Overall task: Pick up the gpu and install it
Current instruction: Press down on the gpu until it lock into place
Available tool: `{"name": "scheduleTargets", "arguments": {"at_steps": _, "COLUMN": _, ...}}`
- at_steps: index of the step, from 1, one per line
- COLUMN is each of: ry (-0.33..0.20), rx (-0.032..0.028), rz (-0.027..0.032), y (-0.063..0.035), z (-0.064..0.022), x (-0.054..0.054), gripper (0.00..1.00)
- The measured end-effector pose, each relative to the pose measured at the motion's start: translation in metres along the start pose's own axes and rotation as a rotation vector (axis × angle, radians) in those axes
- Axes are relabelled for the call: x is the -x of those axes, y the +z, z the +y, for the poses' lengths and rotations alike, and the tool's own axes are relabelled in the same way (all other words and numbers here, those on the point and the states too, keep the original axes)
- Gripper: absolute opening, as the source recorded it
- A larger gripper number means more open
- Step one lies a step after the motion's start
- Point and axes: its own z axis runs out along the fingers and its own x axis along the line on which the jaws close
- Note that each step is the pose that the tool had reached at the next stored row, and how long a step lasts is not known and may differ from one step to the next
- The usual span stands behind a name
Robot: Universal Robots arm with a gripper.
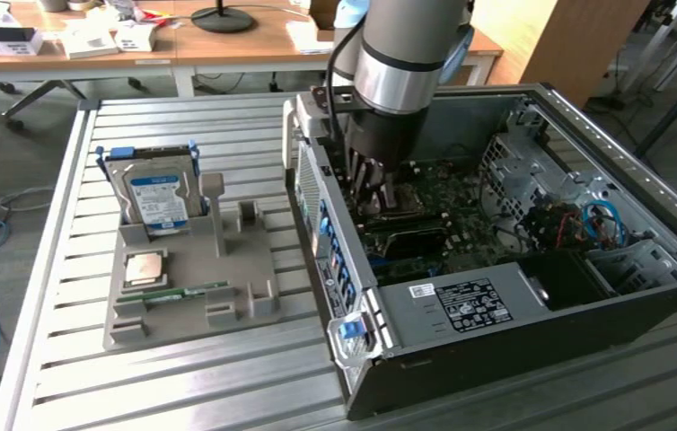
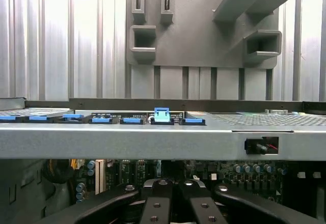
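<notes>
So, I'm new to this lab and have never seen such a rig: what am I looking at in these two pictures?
The machine is a robot arm with a gripper at its tip. One picture comes from a camera off the arm, looking over a slatted metal table. The other comes from a camera on the wrist, looking past the gripper's black fingers. An open computer case lies on the table, and the arm reaches down into it, over the motherboard. At the exterior view's left, a grey tray holds a hard drive, a chip and a memory stick. The gripper is shut; it holds nothing.
</notes>
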Motion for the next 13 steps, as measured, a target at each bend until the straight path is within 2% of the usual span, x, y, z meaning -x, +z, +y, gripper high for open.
{"name": "scheduleTargets", "arguments": {"at_steps": 13, "ry": 0.0, "rx": 0.0, "rz": 0.0001, "y": 0.0002, "z": 0.0054, "x": -0.0001, "gripper": 0.11}}
